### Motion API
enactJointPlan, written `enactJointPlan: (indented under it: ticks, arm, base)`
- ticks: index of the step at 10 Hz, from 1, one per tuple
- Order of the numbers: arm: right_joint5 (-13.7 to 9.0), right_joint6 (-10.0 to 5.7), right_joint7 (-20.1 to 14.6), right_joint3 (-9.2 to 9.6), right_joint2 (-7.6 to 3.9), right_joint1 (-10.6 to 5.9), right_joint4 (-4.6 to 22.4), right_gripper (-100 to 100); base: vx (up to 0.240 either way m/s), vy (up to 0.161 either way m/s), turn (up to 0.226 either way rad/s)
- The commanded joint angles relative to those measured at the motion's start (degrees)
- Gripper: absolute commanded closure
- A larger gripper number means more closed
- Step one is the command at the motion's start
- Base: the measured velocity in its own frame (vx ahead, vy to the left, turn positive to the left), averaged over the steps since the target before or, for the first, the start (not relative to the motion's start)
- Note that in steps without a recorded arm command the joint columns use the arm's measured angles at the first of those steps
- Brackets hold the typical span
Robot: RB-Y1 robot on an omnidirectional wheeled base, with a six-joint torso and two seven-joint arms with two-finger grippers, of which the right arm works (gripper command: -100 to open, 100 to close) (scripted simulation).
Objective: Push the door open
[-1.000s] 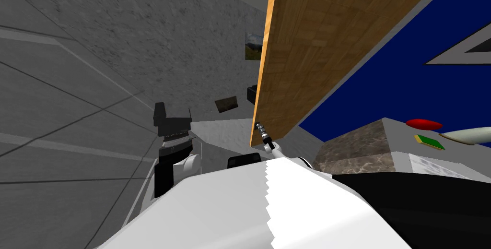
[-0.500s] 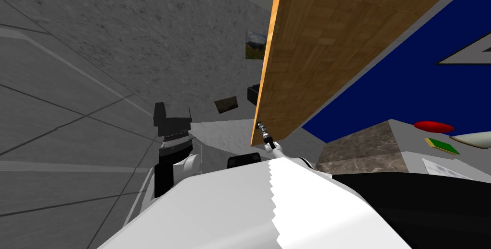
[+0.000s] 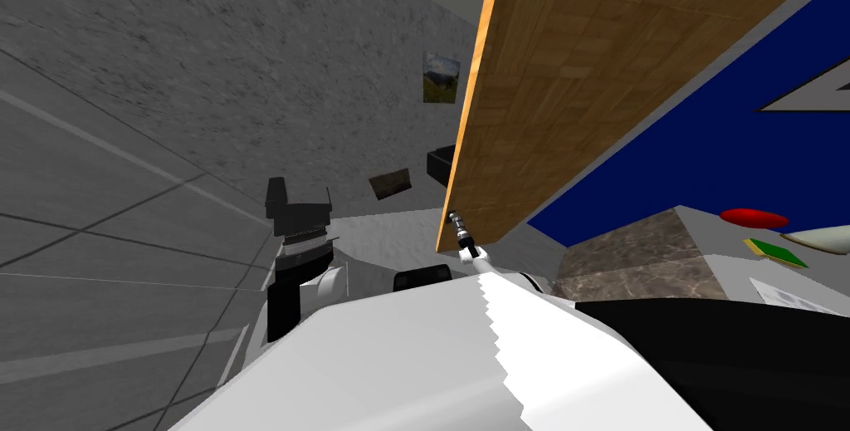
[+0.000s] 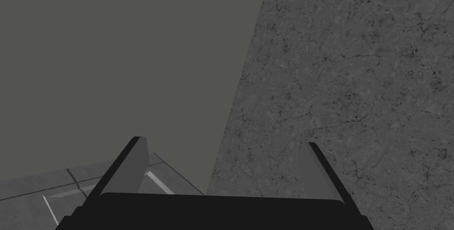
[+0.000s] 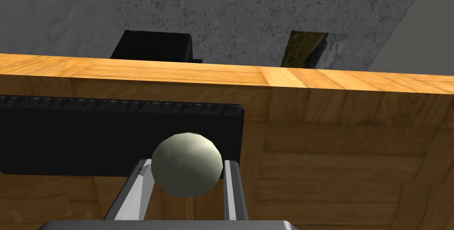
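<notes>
A wooden door [image 3: 564, 77] stands ajar at the right of the head view, with its free edge toward me. My right gripper [image 3: 456, 225] reaches up to the door's lower edge. In the right wrist view this gripper [image 5: 186, 172] is shut on a pale round knob [image 5: 187, 164]. One of its fingers [image 5: 133, 192] presses each side of the knob, in front of a black plate [image 5: 88, 138] on the door [image 5: 337, 161]. My left gripper [image 3: 297, 206] is held up on the left, away from the door. It is open [image 4: 226, 161] with nothing between its fingers.
A marble-topped counter [image 3: 631, 252] stands close on the right with a red thing [image 3: 754, 217] and a green thing [image 3: 776, 252] on it, before a blue wall [image 3: 705, 144]. Past the door's edge, a grey wall carries a picture [image 3: 441, 78] and dark objects [image 3: 391, 183].
The door's free edge has swung a little to the right, uncovering more of the picture on the wall. My right gripper has stayed on the knob. The head view has shifted slightly.
</notes>
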Motion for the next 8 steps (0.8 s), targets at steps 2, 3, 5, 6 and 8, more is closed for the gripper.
enactJointPlan:
  ticks: [2, 3, 5, 6, 8]
  arm:
    - [-0.8, 1.05, 0.5, -1.03, -0.13, 0.48, -1.7, 100]
    - [-0.8, 1.05, 0.5, -1.03, -0.13, 0.48, -1.7, 100]
    - [-1.4, 1.25, 1.1, -1.91, -0.09, 0.48, -1.6, 100]
    - [-1.4, 1.25, 1.1, -1.91, -0.09, 0.48, -1.6, 100]
    - [-1.7, 1.55, 1.1, -2.27, -0.27, 0.66, -1.6, 100]
  base:
    - [0.087, 0.05, -0.017]
    - [0.145, 0.101, -0.051]
    - [0.159, 0.089, -0.051]
    - [0.102, 0.043, -0.016]
    - [0.083, 0.025, -0.013]
